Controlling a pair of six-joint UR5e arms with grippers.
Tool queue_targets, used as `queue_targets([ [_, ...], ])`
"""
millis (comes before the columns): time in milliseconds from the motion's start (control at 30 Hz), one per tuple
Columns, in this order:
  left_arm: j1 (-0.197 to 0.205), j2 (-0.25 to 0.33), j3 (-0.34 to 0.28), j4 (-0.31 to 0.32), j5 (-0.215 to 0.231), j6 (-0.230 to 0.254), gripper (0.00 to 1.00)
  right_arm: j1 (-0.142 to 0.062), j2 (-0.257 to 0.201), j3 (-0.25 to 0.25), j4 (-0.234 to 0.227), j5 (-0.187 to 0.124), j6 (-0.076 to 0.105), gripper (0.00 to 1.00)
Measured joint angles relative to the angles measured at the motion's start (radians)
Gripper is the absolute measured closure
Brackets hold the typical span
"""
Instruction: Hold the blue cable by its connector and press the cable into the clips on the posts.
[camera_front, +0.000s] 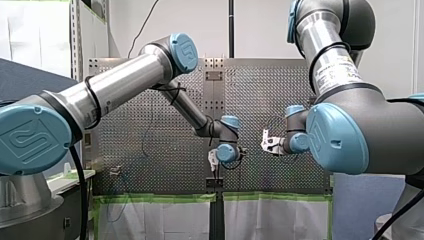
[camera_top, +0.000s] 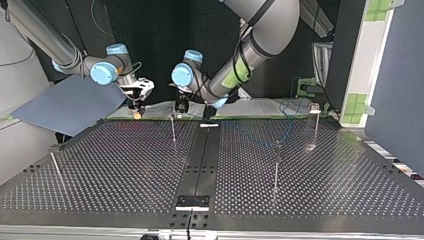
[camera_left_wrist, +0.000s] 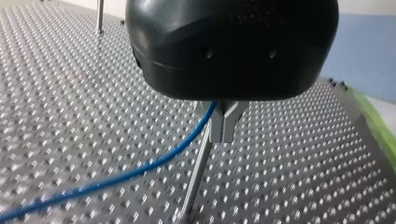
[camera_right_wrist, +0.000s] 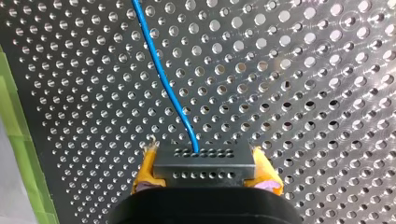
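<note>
My left arm (camera_front: 125, 80) reaches in from the front view's left, across the table (camera_top: 325, 190) to its middle, with the wrist turned down and the left claw (camera_left_wrist: 223, 139) low over the far part of the table. My right arm (camera_front: 350, 125) comes in from the front view's right with the forearm folded back toward the middle, so the right claw (camera_right_wrist: 205, 165) hangs just beside the left one but apart from it. From across the table the blue cable (camera_right_wrist: 165, 79) is only a faint line near the thin posts (camera_top: 276, 165), and its path there is hard to make out. In the left wrist view the claw's black body covers the upper part of its metal fingers (camera_left_wrist: 217, 126). Those fingers hide the top of the post (camera_left_wrist: 196, 175) below them, so I cannot tell whether the cable sits in a clip. The left claw's fingers are pressed close together with the cable clenched between them; the cable trails away low over the holes. The right claw's yellow pads (camera_right_wrist: 148, 165) are clamped on both ends of the black connector (camera_right_wrist: 204, 179), and the cable leaves the connector's far edge and runs ahead across the table.
</note>
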Motion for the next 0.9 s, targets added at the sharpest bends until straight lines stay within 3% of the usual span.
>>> queue_targets([
  [333,0.033,-0.001,0.026,-0.003,0.022,-0.004,0.98,-0.001,0.001,-0.006,-0.002,-0.001,-0.003,1.00],
  [900,0.086,-0.004,0.104,-0.059,0.065,-0.005,0.98,-0.001,0.002,-0.038,-0.014,-0.009,-0.005,1.00],
])
